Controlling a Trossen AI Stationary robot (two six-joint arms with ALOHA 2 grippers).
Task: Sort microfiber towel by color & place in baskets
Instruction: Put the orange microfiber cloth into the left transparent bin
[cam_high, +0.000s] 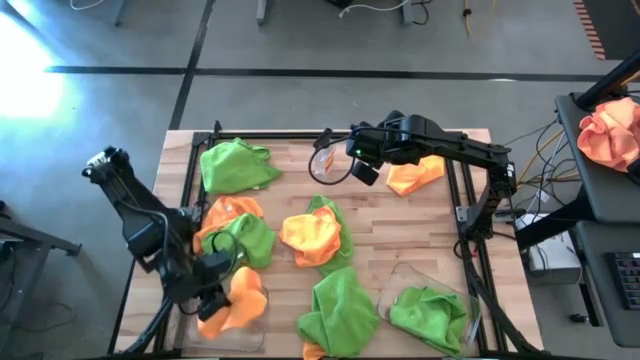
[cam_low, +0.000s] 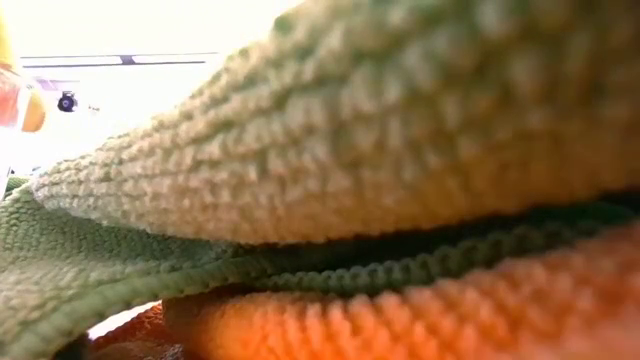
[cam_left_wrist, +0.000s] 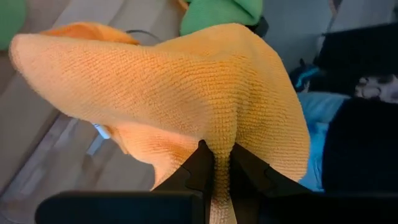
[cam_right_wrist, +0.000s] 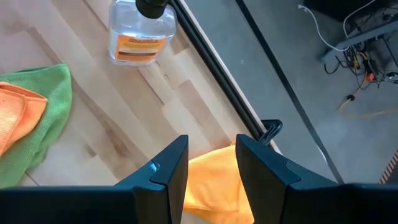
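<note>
The left gripper (cam_left_wrist: 216, 163) clenched an orange towel (cam_left_wrist: 186, 93) draping toward three o'clock over the left basket (cam_high: 250, 335); the right gripper (cam_right_wrist: 211, 163) hovered, released.

Left claw (cam_high: 213, 296): hanging over the near-left basket (cam_high: 250, 335), pinching an orange towel (cam_high: 238, 296).
Right claw (cam_high: 362, 158): hovering at the far side of the bench (cam_high: 290, 200), beside another orange towel (cam_high: 414, 175).
Near-right basket (cam_high: 400, 272): holding a green towel (cam_high: 430, 315).
Bench middle: green and orange towels lying scattered.
</note>
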